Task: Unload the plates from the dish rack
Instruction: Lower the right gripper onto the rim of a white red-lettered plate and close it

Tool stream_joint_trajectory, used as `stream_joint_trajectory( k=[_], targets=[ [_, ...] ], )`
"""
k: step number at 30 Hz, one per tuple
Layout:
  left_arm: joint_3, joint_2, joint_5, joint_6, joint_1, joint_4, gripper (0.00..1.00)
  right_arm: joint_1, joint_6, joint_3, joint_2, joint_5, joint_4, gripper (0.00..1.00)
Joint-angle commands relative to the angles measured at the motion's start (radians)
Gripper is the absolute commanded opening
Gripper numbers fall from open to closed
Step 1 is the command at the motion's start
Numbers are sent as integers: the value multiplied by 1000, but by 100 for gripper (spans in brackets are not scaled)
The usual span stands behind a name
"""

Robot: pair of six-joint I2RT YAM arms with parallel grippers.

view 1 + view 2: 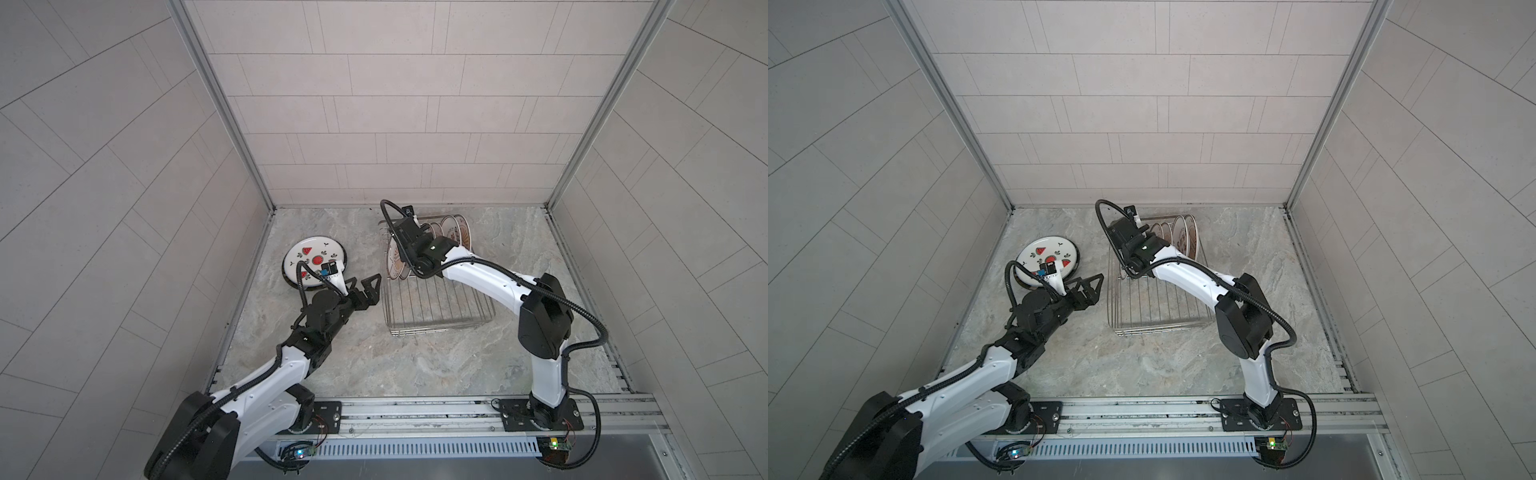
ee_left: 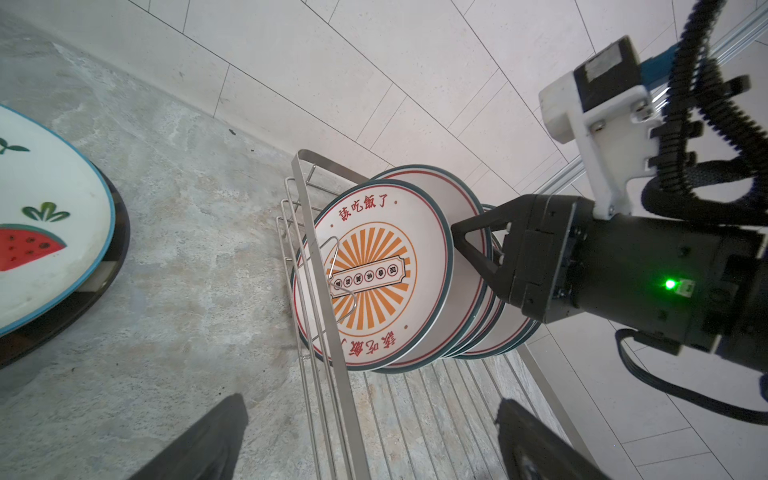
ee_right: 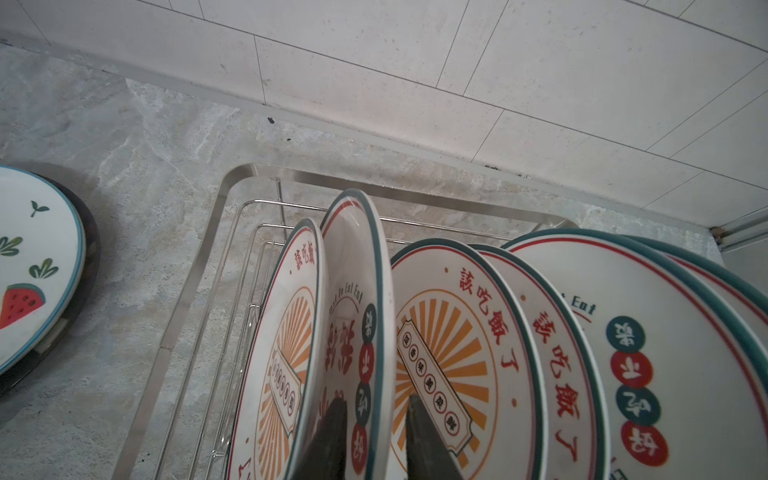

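Two plates lie unloaded in both top views. The watermelon plate [image 1: 309, 254] tops a stack on the table [image 1: 374, 365], left of the dish rack [image 1: 440, 309]. The left gripper [image 1: 369, 292] hovers between them, spread wide and empty. In the left wrist view, the dark plate [image 2: 66, 318] underneath is mostly cut off. In the right wrist view, the right gripper [image 3: 374, 399] pinches the second plate [image 3: 357, 266] in the row. At least six stand racked, the farthest cropped, so most of the work remains.
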Motion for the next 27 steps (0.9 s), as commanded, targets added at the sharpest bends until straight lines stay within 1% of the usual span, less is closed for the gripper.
stream_joint_trajectory(
  k=[1, 3, 13, 15, 17, 22, 23, 27],
  targets=[
    [-15, -22, -30, 6, -5, 6, 100, -5, 17, 31, 26, 21, -41, 27],
    [-19, -29, -33, 5, -6, 3, 100, -7, 20, 39, 40, 7, -39, 25],
    [-28, -55, -44, 3, -6, -12, 100, -14, 43, 54, 79, 7, -19, 24],
    [-31, -63, -45, 2, -6, -19, 100, -14, 45, 53, 79, 10, -9, 21],
    [-36, -68, -59, -4, -6, -19, 100, -11, 43, 64, 82, 12, -4, 20],
    [-29, -60, -105, -21, -5, -54, 100, 0, 33, 109, 98, 54, -18, 17],
    [-28, -58, -110, -23, -6, -54, 100, 1, 31, 118, 100, 60, -23, 13],
    [-28, -55, -115, -23, -5, -59, 100, 17, 19, 132, 98, 108, -21, 12]
  ],
)
